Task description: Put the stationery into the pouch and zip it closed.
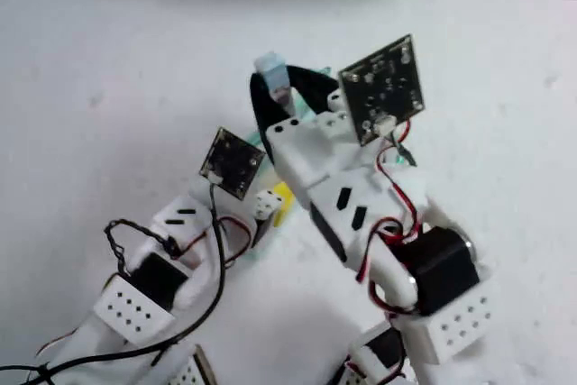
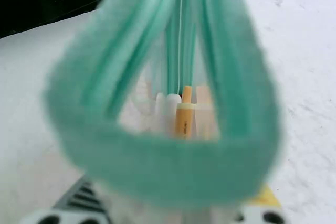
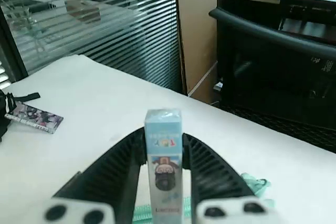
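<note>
- High view: the right gripper (image 1: 280, 89) is raised over the white table (image 1: 108, 69), and its black jaws are pressed against a pale blue stationery block (image 1: 270, 68). The block's long axis runs in line with the jaws. Its free end sticks out past their tips and points toward the table's far edge.
- Slivers of the teal pouch (image 1: 310, 113) are seen beneath that gripper, between the two arms. The left gripper (image 1: 271, 204) is placed low beside the pouch; how its jaws stand cannot be told.
- Left wrist view: the pouch (image 2: 157, 166) is seen mouth-on, its teal rim gaping in a wide loop. An orange pen (image 2: 185, 115) and white pens (image 2: 167, 109) are lodged inside, lengthwise into the pouch, with their ends turned toward the opening.
- Right wrist view: the block (image 3: 164, 166) is pinched between the jaws of the right gripper (image 3: 164, 136), its long axis along them. Bits of the pouch (image 3: 255, 185) are seen below. A small booklet (image 3: 34, 118) is laid on the table, well apart.
</note>
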